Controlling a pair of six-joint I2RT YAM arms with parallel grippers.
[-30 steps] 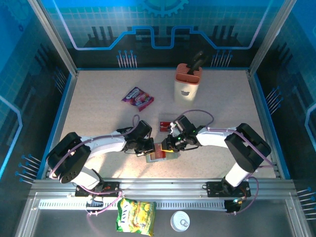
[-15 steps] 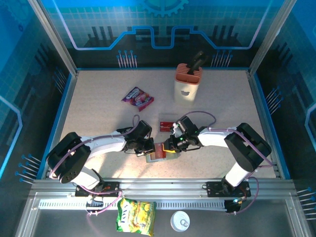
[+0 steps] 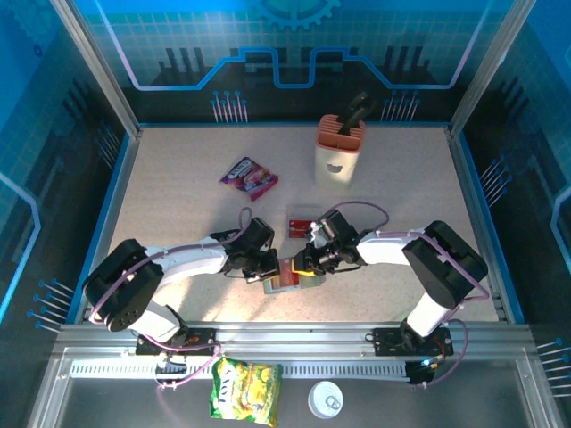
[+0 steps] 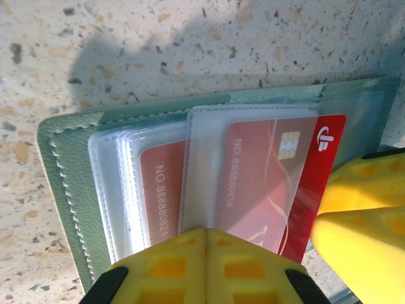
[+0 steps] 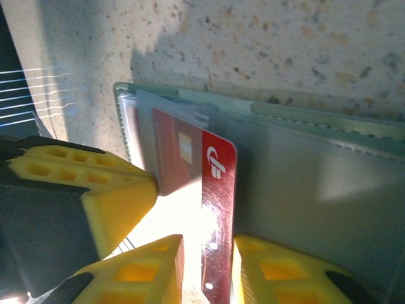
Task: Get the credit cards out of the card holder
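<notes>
- We see the card holder (image 3: 287, 280) lying open and flat on the counter (image 3: 178, 187), near the front edge between the two arms, with its long axis running left to right.
- A red credit card (image 5: 218, 209) sticks partway out of a clear pocket. It lies across the holder's width, logo side toward the right arm.
- The right end effector (image 5: 205, 266) straddles that free side.
- The left end effector (image 4: 205, 253), fingers pressed together, bears on the holder's edge beside a second red card (image 4: 161, 190) tucked in its sleeve.
- A loose red card (image 3: 299, 225) lies just beyond.
</notes>
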